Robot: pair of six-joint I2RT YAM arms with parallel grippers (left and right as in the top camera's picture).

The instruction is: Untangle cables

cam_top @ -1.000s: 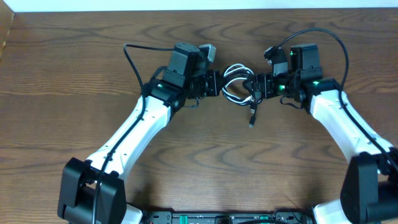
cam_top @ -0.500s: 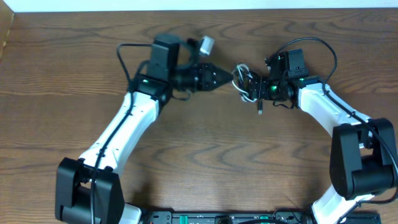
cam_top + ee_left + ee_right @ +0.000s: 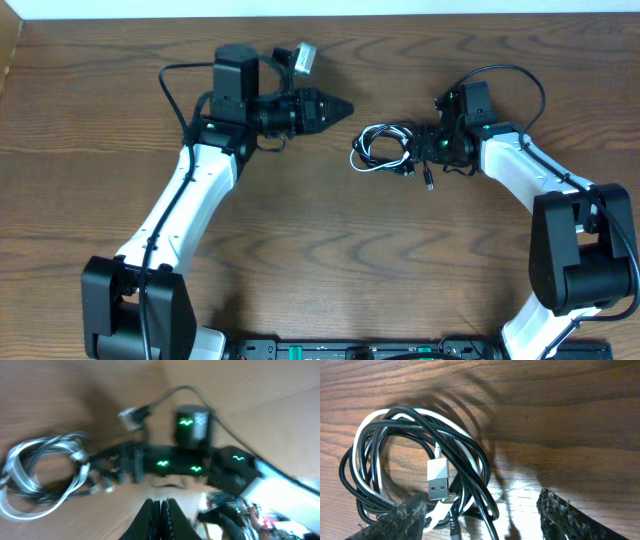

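Now the black cable and the white cable lie coiled together near the middle of the surface. The right pincer stands spread over the coil's rim, while the left pincer is clenched and empty.

Cables: coiled black and white cables lie on the brown wooden counter, just ahead of the right hand.
Left hand: apart from the cables, opposite the right hand.

The table is bare left of and below the cables; the right gripper crowds their right edge, the left gripper hangs up-left, apart.
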